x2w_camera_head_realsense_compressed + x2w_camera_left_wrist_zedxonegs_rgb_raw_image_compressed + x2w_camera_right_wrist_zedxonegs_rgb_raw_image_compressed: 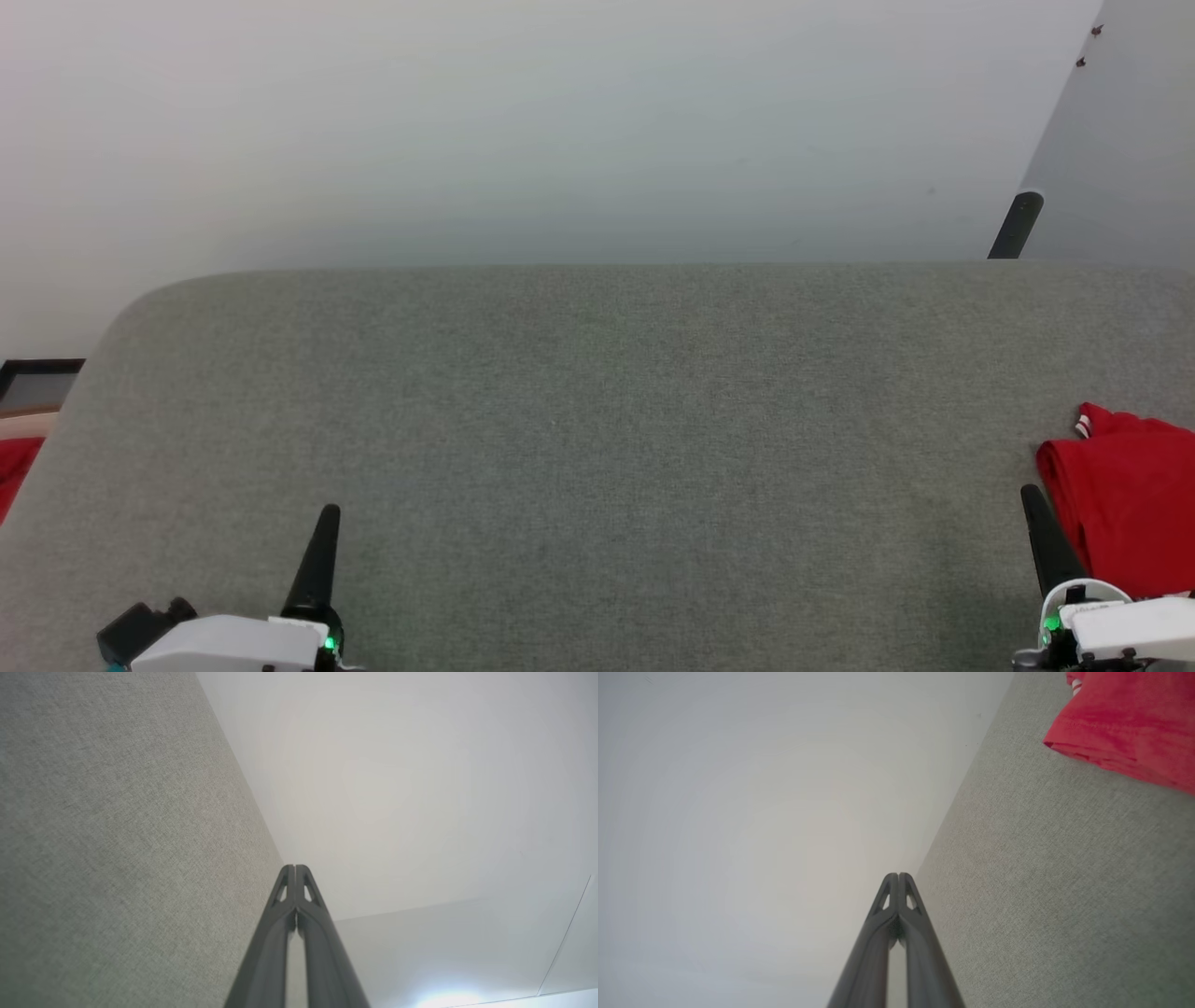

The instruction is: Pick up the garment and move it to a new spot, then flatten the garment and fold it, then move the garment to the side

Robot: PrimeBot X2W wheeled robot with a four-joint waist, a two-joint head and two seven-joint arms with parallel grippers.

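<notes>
The garment (1130,495) lies folded in a red stack at the right edge of the grey surface (597,439), a bit of red-white stripe trim showing at its far corner. In the right wrist view the garment (1125,723) sits at the upper right. My right gripper (1029,493) is shut and empty, just left of the garment and apart from it; its tips (899,875) are pressed together. My left gripper (330,511) is shut and empty near the front left of the surface, its tips (295,867) touching each other.
A plain red cloth (14,471) lies beyond the surface's left edge, below a dark-framed object (37,378). A black post (1016,226) rises behind the far right corner. A pale wall (560,131) stands behind the surface.
</notes>
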